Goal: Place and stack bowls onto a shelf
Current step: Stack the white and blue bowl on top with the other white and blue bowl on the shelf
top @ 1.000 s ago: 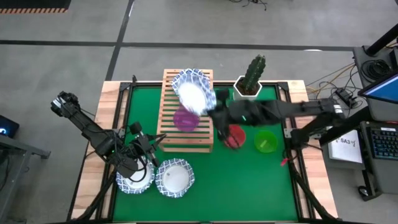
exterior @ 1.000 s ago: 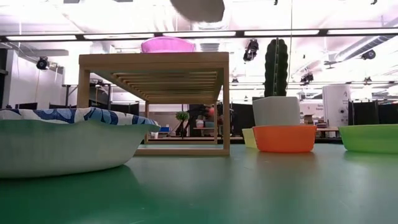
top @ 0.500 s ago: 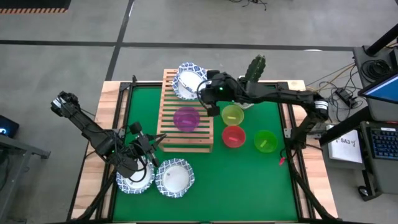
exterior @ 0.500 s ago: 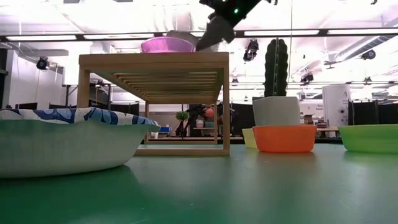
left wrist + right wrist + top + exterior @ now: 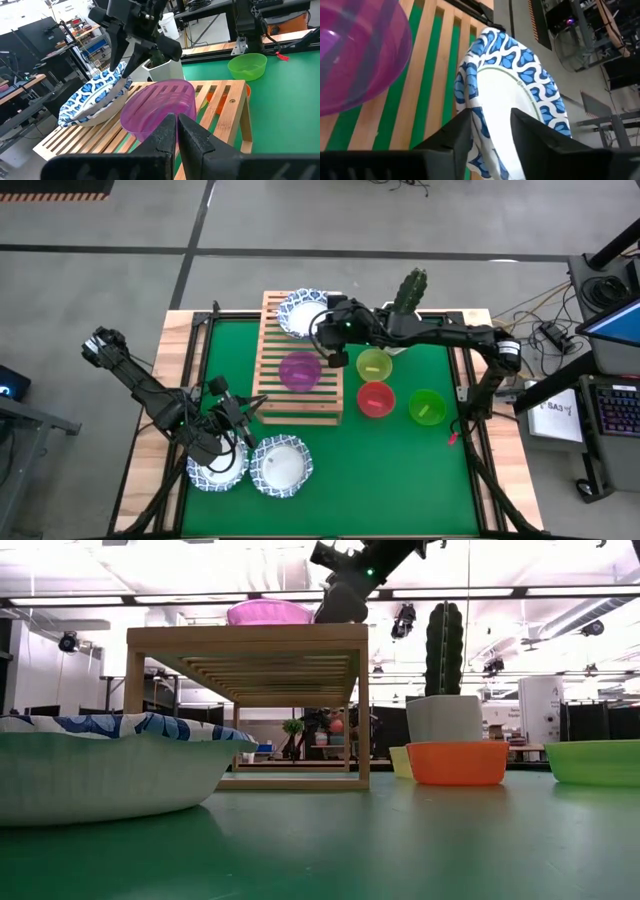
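Observation:
A white bowl with a blue patterned rim [image 5: 302, 313] sits tilted on the far end of the wooden slatted shelf [image 5: 300, 405]. Its lower side [image 5: 80, 116] is on the slats. My right gripper [image 5: 490, 125] stands open at the bowl's raised rim, one finger inside and one outside. A purple bowl [image 5: 299, 370] stands on the shelf's middle. My left gripper [image 5: 176, 131] is shut and holds nothing; it hovers by a patterned bowl [image 5: 218, 470] at the table's near left. A second patterned bowl [image 5: 281, 466] lies beside that one. My right gripper straddles the patterned bowl's raised rim [image 5: 479, 120] with a gap between its fingers. The outer finger [image 5: 451, 136] lies against the bowl's outer wall, while the inner finger stands over the white inside. The fingers come slanting down from the table's right. The bowl leans tilted, its lower side on the slats.
On the green mat right of the shelf stand a yellow-green bowl [image 5: 375, 364], a red-orange bowl [image 5: 376, 399] and a green bowl [image 5: 427, 407]. A cactus in a white pot [image 5: 402, 312] stands at the far edge, close behind my right arm.
My right gripper has carried the patterned bowl from above the shelf's right side toward the far edge and down. The bowl has gone from lifted clear to lying tilted on the shelf's far end. My left arm has kept still.

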`<action>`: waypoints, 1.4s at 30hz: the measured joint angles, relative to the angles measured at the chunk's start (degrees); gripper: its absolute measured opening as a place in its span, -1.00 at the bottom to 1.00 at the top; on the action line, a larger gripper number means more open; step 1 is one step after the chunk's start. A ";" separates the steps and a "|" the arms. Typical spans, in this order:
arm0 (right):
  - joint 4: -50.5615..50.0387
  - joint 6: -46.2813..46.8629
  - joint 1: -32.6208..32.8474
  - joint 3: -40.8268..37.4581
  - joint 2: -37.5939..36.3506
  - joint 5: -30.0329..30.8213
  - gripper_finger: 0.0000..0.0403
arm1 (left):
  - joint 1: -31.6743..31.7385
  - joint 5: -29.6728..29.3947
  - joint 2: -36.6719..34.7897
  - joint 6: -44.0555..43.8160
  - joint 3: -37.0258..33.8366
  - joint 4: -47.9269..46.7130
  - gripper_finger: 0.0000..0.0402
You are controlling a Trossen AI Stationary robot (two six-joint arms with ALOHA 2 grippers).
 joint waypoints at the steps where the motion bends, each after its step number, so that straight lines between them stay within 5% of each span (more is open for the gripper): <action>1: -0.02 0.43 0.04 0.00 -0.26 0.02 -0.31 | 0.00 0.00 0.00 0.00 0.00 -0.02 -1.00; 11: -3.82 6.58 1.62 -0.02 -6.40 -2.28 -0.16 | 0.00 0.02 0.00 -2.47 0.00 0.00 -1.00; 20: -2.92 9.62 6.93 -12.72 -20.40 -9.51 -0.40 | 0.00 7.04 0.00 -10.96 -0.02 0.56 -1.00; 29: 9.61 15.71 16.99 -35.22 -35.75 -9.47 -0.78 | 0.02 16.56 0.00 -21.35 2.76 0.71 -1.00; 33: 14.31 16.68 21.16 -41.42 -39.08 -9.19 -0.87 | 0.04 25.81 0.00 -29.56 5.67 0.85 -1.00; 37: 22.81 16.15 22.83 -46.52 -40.00 -9.01 -0.92 | -0.04 28.95 -0.02 -35.15 7.89 0.84 -1.00; 42: 41.17 11.71 20.71 -49.64 -37.11 1.66 -0.95 | 0.06 27.63 -0.02 -32.38 9.94 -0.40 -1.00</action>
